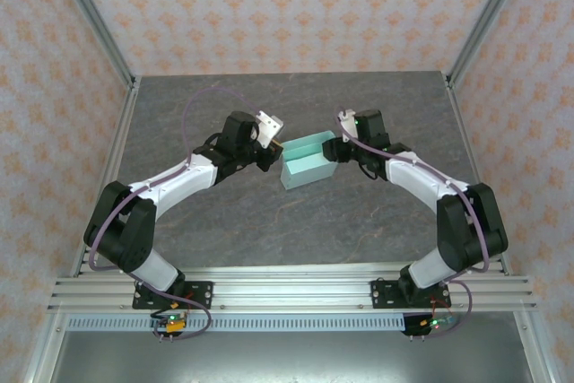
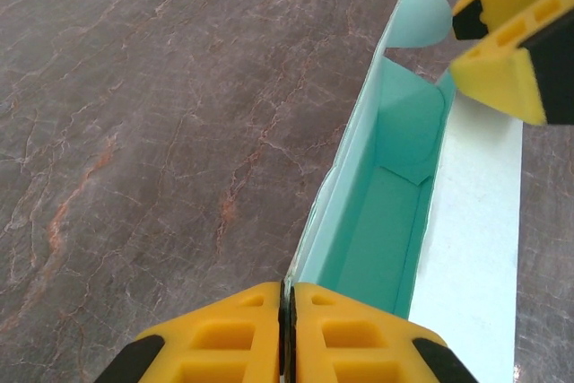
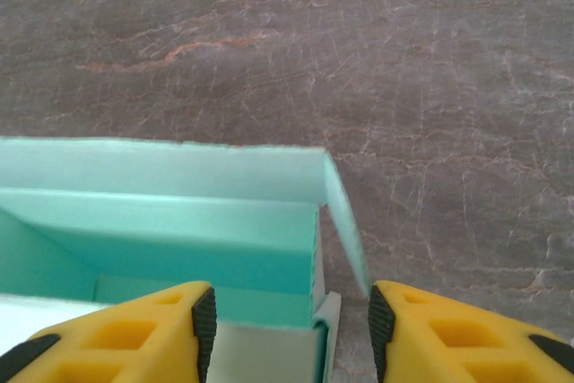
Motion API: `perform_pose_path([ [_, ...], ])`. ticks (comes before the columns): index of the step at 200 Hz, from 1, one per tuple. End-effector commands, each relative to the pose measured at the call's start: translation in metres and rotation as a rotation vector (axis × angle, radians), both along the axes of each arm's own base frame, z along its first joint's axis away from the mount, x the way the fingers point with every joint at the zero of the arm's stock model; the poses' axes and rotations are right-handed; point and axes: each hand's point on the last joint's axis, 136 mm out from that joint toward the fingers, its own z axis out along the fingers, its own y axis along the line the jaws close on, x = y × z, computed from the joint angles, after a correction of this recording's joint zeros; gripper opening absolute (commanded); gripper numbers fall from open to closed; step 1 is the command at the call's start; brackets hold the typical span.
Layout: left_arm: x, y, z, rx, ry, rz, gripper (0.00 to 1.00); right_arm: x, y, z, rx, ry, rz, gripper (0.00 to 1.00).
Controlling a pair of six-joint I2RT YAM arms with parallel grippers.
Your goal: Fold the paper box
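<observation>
Paper box [image 1: 308, 161] sat at middle of table [image 1: 269, 230], between both arms, walls up, top open. Left gripper [image 2: 287, 302] clamped on box's end wall, jaws closed tight on thin card edge. Right gripper [image 3: 292, 311] gaped about half wide, straddling box's opposite end corner, gripping nothing.

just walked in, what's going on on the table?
Two arms are folding a mint paper box in the middle of the table. Its walls are up and the top is open. The left gripper is shut on the thin card at its end of the box, holding it. The right gripper is at the opposite end, with its jaws open on either side of a corner and not clamped on it.
</observation>
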Motion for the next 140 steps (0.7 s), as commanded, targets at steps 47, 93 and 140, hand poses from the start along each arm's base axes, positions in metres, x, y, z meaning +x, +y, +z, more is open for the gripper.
perform_pose_path([
  [47, 0.008, -0.002, -0.025, 0.010, 0.053, 0.035, 0.11, -0.029, -0.012, 0.053, -0.013, -0.032, 0.005, 0.51],
  [93, 0.015, -0.002, -0.050, -0.001, 0.138, 0.058, 0.11, -0.082, 0.003, 0.043, -0.003, 0.140, 0.105, 0.29],
  [140, 0.030, 0.000, -0.067, -0.030, 0.212, 0.098, 0.11, -0.100, 0.028, 0.013, 0.037, 0.209, 0.191, 0.27],
])
